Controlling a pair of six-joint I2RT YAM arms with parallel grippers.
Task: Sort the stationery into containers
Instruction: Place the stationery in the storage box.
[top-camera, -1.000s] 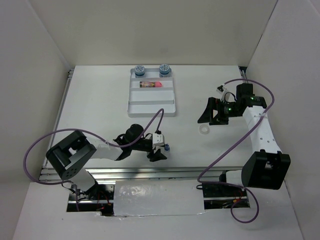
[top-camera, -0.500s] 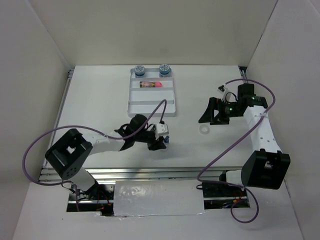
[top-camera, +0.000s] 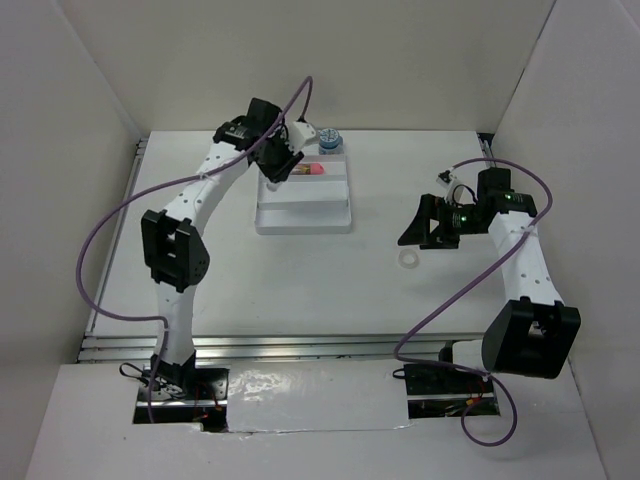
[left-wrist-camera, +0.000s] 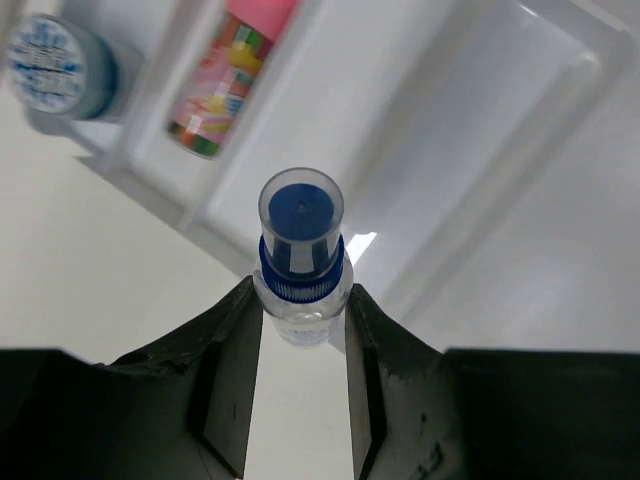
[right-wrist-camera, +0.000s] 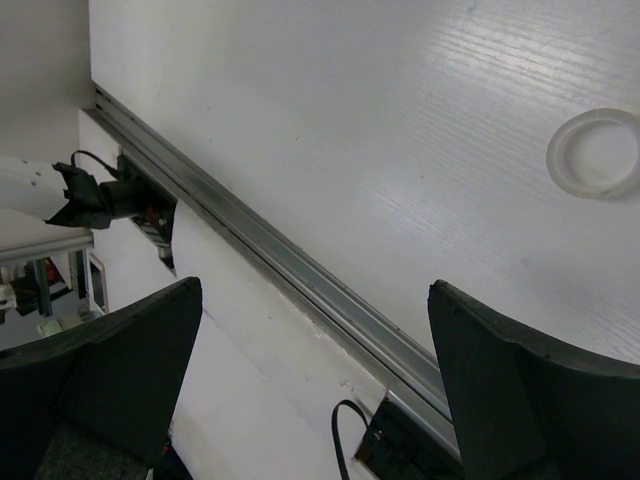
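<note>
The tiny clear blue-capped plastic bottle (left-wrist-camera: 300, 245) is hanging clenched in the left pincer (left-wrist-camera: 302, 305) over the left end of the white four-compartment tray (left-wrist-camera: 450, 150), near the pink stick-shaped tube (left-wrist-camera: 235, 75) lying inside. The right pincer (right-wrist-camera: 312, 320) is gaping wide above the bench (top-camera: 250, 280), near the white ring (right-wrist-camera: 597, 152).

Right gripper (right-wrist-camera: 312, 300), dark fingers (right-wrist-camera: 100, 350) spread wide apart, above the white table (right-wrist-camera: 400, 110); white ring (right-wrist-camera: 593, 153) lies flat, upper right; metal edge rail (right-wrist-camera: 270, 255) crosses diagonally.
</note>
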